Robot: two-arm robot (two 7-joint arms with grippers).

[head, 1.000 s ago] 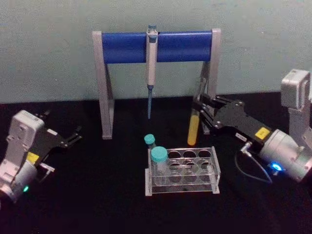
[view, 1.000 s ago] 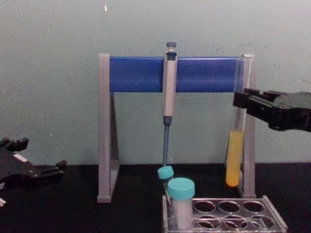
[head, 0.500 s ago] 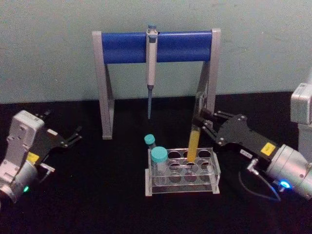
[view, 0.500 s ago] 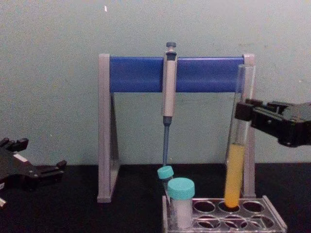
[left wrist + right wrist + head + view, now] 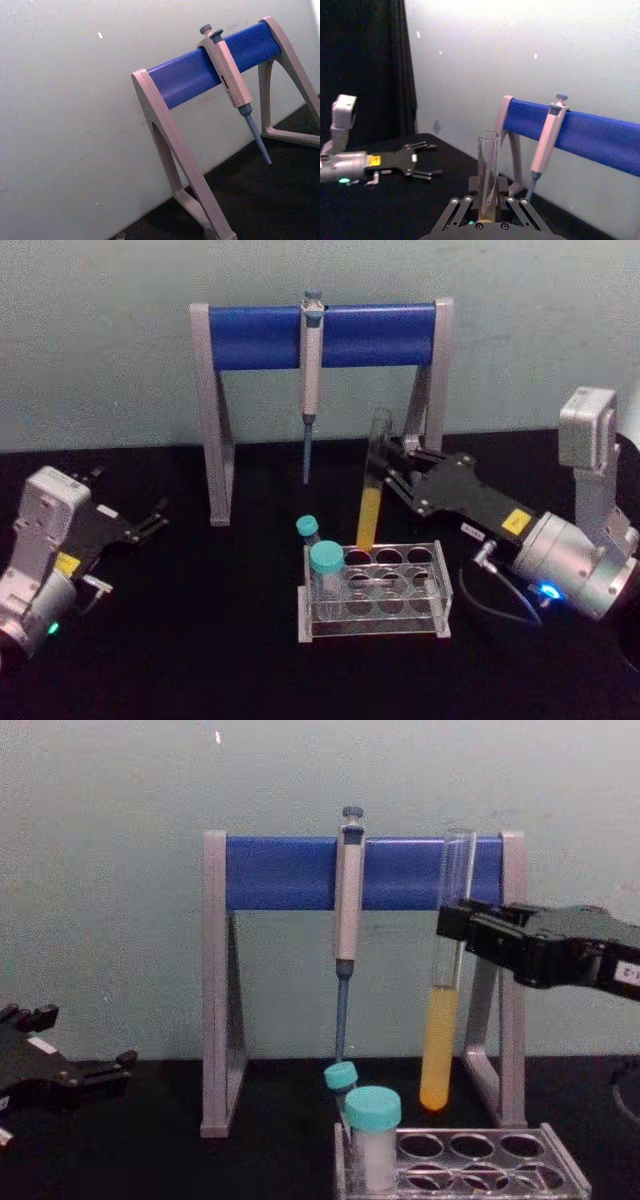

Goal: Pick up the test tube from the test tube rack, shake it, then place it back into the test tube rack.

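Chest view: right gripper clamped on the test tube, which now hangs clear above the test tube rack; 0.5 s earlier its tip met a hole. Probably shaking the tube, so insertion is pending. Left gripper, fingers apart, parked at left.

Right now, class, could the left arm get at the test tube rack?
Probably yes: the left pincer lies open left of the test tube rack with only black table between; the right pincer holds the test tube above it.
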